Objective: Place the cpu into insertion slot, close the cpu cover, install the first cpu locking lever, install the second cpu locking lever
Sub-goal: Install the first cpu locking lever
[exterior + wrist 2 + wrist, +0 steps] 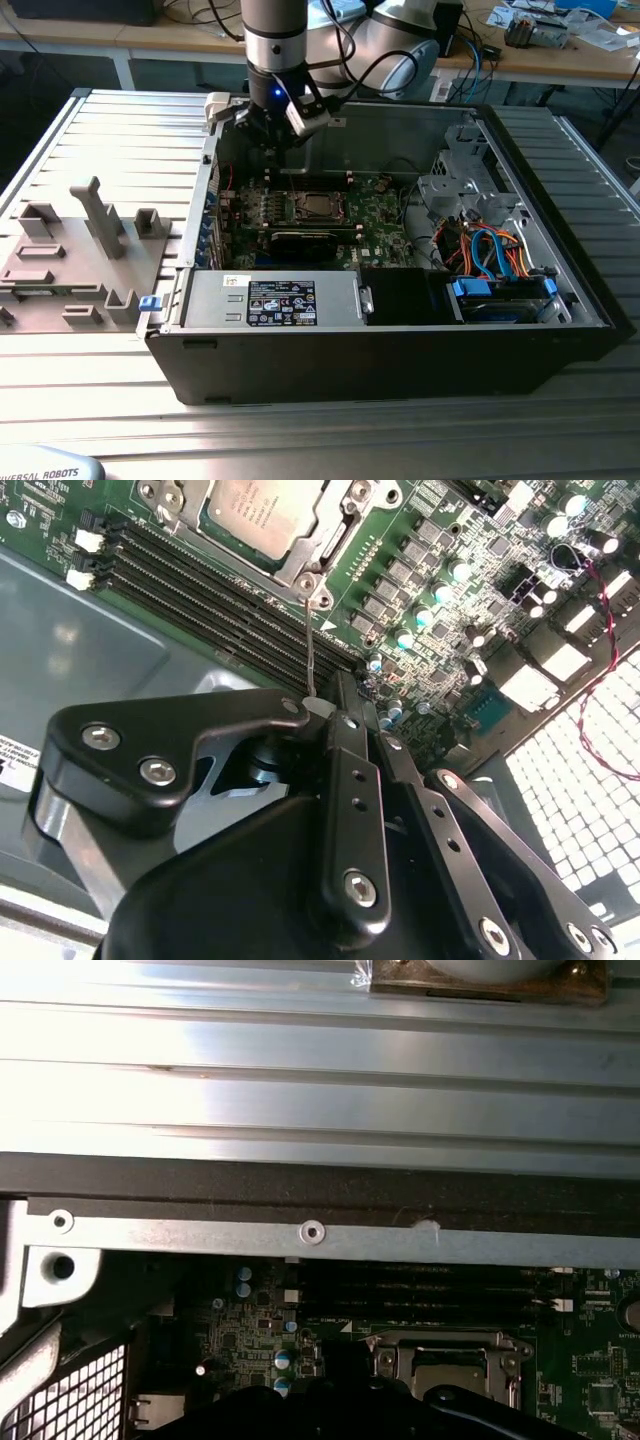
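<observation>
You are looking at an open computer case (400, 350) lying on its side on the ribbed metal table (120, 130), so the green circuit board (375, 215) is facing up for reaching from above. The gripper (270, 135) is hanging over the board's far edge, its fingers (352, 810) pressed together with nothing between them. The cpu (262, 508) is already sitting in the insertion slot (315, 207), with the cpu cover (322, 550) lying down around it

1. The circuit board (375, 215) is showing green.
2. The cpu (262, 505) is shining silvery-grey.
3. The gripper (350, 810) is looking black.
4. The computer case (400, 350) is looking black.
5. Blue and orange cables (490, 250) are showing at the right.
</observation>
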